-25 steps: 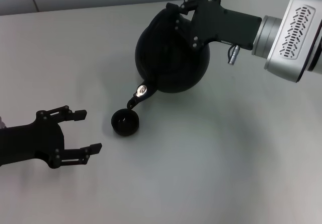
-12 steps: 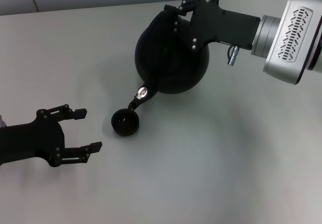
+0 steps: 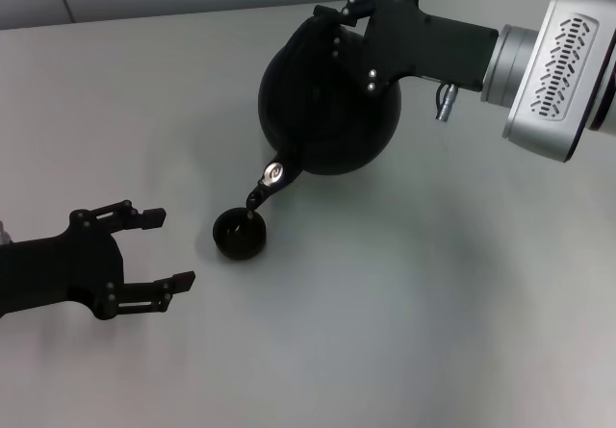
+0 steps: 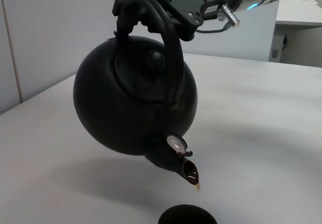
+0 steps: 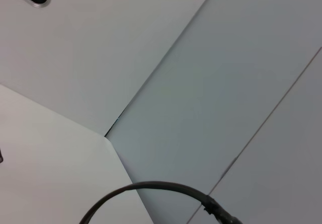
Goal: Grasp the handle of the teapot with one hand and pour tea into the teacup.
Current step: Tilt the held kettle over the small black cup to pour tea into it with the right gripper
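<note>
Right gripper (image 3: 339, 26) clamped on the handle (image 4: 168, 53), holding the teapot (image 3: 327, 111) off the table, tipped spout-down. Spout tip sits directly over the teacup (image 3: 240, 234), close to its rim in the head view. Shiny spout cap (image 3: 273, 171) flipped open.

Left wrist view adds what the head view lacks: dark inside of the spout mouth, a small pale bit at its lip (possibly a drop of tea, hard to tell), the lid knob (image 4: 155, 59), and clear air between the pot's underside and the table. Only the cup's top edge shows there (image 4: 187, 214).

Right wrist view shows neither pot nor cup, just wall panels, a table corner and a black cable (image 5: 151, 189).

Left gripper (image 3: 159, 250) sits low on the robot's left, fingers spread wide, holding nothing, apart from the cup.

Surface: plain white table (image 3: 404, 313), matte, soft shadows under pot and cup. Pale panelled wall behind it.
</note>
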`<state>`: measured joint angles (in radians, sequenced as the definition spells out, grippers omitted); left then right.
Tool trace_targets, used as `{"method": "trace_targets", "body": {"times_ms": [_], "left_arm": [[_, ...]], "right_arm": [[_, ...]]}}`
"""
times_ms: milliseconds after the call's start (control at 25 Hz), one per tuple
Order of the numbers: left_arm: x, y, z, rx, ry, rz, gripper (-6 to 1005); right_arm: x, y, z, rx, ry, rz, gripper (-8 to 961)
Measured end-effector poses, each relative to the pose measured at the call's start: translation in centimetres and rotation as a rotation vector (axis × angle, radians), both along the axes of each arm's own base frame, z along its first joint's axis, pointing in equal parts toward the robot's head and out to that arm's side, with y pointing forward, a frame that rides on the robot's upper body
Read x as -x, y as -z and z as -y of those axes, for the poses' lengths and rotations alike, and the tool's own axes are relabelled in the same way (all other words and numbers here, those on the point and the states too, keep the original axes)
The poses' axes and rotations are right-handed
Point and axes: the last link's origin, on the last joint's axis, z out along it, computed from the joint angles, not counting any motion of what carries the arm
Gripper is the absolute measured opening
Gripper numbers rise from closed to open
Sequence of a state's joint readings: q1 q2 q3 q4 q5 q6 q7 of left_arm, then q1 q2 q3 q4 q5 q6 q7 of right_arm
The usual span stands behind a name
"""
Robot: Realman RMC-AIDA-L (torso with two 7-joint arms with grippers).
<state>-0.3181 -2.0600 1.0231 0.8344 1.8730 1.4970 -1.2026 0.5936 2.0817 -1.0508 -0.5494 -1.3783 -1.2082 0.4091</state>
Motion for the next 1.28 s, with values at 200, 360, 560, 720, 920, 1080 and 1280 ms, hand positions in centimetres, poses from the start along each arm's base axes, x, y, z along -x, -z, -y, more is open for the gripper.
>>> {"method": "trace_targets", "body": {"times_ms": [200,360,560,720,920,1080,1280], "left_arm": [[0.01,0.00,0.02,0.000,-0.001,0.000,863],[0.01,0.01,0.02,0.000,-0.001,0.000,863],[-0.03,0.06,0.03,0.001,0.000,0.002,863],[-0.04,0.08,0.01,0.001,0.000,0.002,863],[-0.06,0.15,-0.01,0.000,-0.002,0.003,863],[-0.06,0.19,-0.05,-0.003,-0.003,0.001,863],[-0.04,0.30,0.01,-0.003,-0.005,0.001,863]], "right_arm": [[0.04,-0.02,-0.11,-0.007,-0.006,0.011,87],[0.10,-0.01,-0.17,-0.015,-0.016,0.022,86],[0.20,-0.05,-0.23,-0.024,-0.028,0.030,88],[0.37,0.07,-0.19,-0.028,-0.048,0.045,88],[0.60,0.09,-0.17,-0.027,-0.062,0.053,87],[0.65,0.10,-0.17,-0.028,-0.065,0.056,87],[0.56,0.19,-0.09,-0.033,-0.075,0.070,84]]}}
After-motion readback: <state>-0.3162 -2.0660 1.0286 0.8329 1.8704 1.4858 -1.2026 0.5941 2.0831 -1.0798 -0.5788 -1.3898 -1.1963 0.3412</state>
